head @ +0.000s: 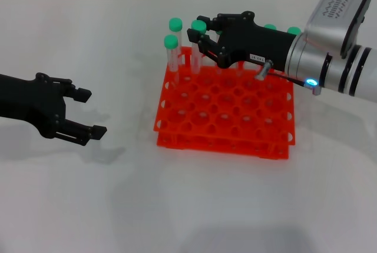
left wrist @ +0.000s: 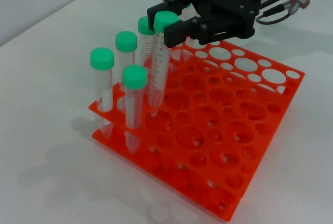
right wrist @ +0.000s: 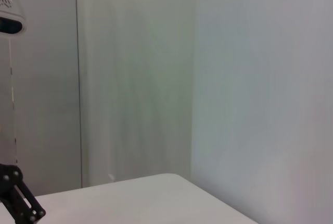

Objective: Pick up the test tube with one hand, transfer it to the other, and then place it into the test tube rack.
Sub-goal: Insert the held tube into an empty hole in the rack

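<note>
The right gripper (head: 203, 36) is covering part of the far row of the test tube rack (head: 227, 117), leaving only green caps showing on two tubes (head: 281, 29) behind it. In the left wrist view its wrist is running off the frame. The left gripper (head: 88, 112) is losing its arm at the head view's edge. The right wrist view is catching only a dark linkage (right wrist: 18, 198) at the corner, cut off.

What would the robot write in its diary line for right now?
right pincer: shut on tube, lowering it into rack | left pincer: open, beside rack, holding nothing | step: placing
</note>
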Controlling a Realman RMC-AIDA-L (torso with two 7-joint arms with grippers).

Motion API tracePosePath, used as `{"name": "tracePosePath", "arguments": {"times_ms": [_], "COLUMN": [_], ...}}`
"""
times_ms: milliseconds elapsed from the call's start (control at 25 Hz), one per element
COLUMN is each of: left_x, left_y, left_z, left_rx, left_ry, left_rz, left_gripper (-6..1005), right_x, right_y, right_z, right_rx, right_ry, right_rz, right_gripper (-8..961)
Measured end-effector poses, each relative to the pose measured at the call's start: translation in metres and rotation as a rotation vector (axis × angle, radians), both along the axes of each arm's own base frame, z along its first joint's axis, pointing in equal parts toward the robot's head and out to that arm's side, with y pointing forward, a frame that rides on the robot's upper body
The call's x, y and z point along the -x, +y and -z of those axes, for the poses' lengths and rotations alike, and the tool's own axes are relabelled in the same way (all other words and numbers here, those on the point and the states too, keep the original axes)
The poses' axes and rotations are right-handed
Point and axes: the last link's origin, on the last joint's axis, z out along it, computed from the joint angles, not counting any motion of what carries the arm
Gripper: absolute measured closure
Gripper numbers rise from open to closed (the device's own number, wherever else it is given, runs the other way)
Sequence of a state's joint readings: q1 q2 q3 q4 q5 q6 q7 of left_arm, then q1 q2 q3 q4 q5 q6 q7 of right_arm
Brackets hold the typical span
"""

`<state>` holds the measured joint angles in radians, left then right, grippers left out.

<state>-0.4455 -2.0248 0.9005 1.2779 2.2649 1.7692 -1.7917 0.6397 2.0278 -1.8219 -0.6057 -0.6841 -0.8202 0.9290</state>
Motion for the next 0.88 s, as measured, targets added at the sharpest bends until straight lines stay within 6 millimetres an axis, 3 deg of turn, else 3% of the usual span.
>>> {"name": "tracePosePath", "arguments": {"times_ms": [880], "left_x": [0.0015], "left_y": [0.0006], "left_z": [-0.0002], "left_rx": [0.0], "left_ry": [0.015], "left_rz": [-0.004], "left_gripper": [112], "right_x": [0.0011], "right_y": [0.0008], "right_z": [0.0003], "right_rx": [0.014], "right_ry": [0.013], "right_rz": [0.021], "right_gripper": [606]}}
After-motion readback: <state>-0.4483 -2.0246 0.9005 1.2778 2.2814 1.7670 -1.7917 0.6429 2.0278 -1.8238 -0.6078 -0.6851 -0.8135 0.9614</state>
